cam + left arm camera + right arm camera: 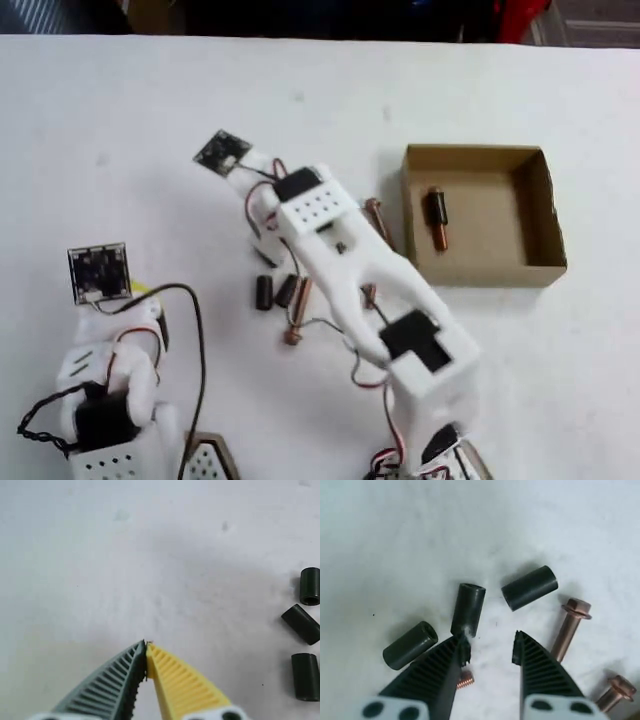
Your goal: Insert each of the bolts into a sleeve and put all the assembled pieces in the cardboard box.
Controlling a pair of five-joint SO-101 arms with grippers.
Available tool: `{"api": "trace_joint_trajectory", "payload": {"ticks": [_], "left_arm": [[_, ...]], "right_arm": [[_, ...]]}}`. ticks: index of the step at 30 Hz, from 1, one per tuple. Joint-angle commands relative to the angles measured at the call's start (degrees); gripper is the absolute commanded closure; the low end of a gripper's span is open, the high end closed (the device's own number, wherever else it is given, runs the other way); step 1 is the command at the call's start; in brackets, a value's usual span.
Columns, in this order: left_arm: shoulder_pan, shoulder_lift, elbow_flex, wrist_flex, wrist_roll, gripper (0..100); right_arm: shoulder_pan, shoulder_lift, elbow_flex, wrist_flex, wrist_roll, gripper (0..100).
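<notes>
White bench (120,100) below: right pincer (491,642) spread, a black sleeve (468,609) at one tip, copper bolt (570,627) just beside; left pincer (146,649) pressed together.

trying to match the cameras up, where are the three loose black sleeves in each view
high view: sleeves mid-table, beside the right arm.
left wrist view: sleeves off to one side, apart from the shut fingers.
right wrist view: sleeves just ahead of the open fingers.
shared landmark: the white table under them.
</notes>
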Motion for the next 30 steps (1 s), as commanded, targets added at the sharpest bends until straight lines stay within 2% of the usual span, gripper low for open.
{"api": "trace_joint_trajectory", "payload": {"ticks": [1,9,12,30], "left_arm": [[-0.57,0.13,-0.18,-1.23,-0.53,97],[-0.57,0.13,1.32,-2.99,-0.53,97],[-0.57,0.13,1.85,-3.69,-0.53,97],[-0.57,0.13,1.85,-3.69,-0.53,97]], "right_arm": [[-0.66,5.93,-11.16,4.26,0.97,86.9],[-3.21,16.92,-24.97,13.32,0.79,86.8],[-4.0,20.18,-29.01,14.02,-2.46,86.8],[-1.01,33.45,-41.85,21.85,-2.99,87.1]]}}
